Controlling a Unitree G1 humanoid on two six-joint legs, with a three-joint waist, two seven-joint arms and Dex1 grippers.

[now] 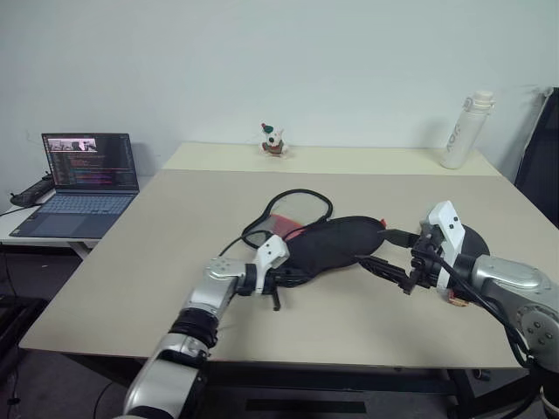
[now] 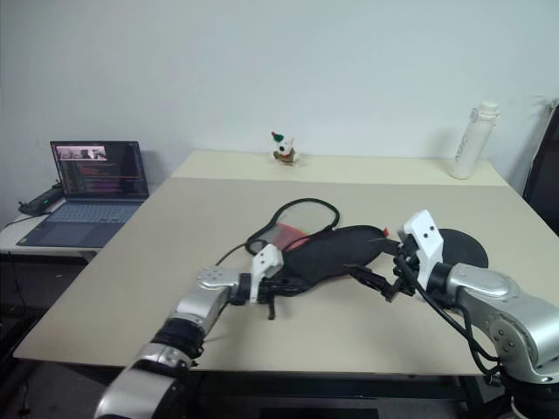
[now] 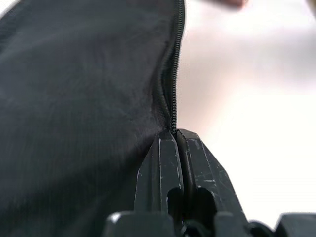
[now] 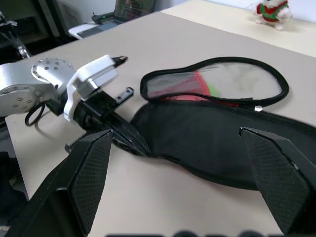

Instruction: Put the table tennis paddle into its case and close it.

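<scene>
While the laptop (image 1: 86, 182) sits open on a side desk at the far left of the head view, the table (image 1: 175, 253) fills the centre. At lower left of centre, the left gripper (image 1: 281, 281) has its fingers pressed together on the near edge of the case (image 1: 336, 243); the left wrist view shows the fingertips (image 3: 174, 148) clamped on the zip seam of the black fabric. The case lies open mid-frame, its black half spread flat and its mesh-pocket flap (image 4: 217, 79) folded back behind, with red lining visible. The paddle does not lie within. A small toy (image 1: 274, 141) stands at the table's far edge, upper centre. Right of the case, the right gripper (image 1: 384, 262) hovers just beside its right end with fingers spread wide, holding nothing. A dark round object (image 2: 463, 247) lies behind that wrist; it is the paddle. A white bottle (image 1: 465, 129) stands at upper right.
</scene>
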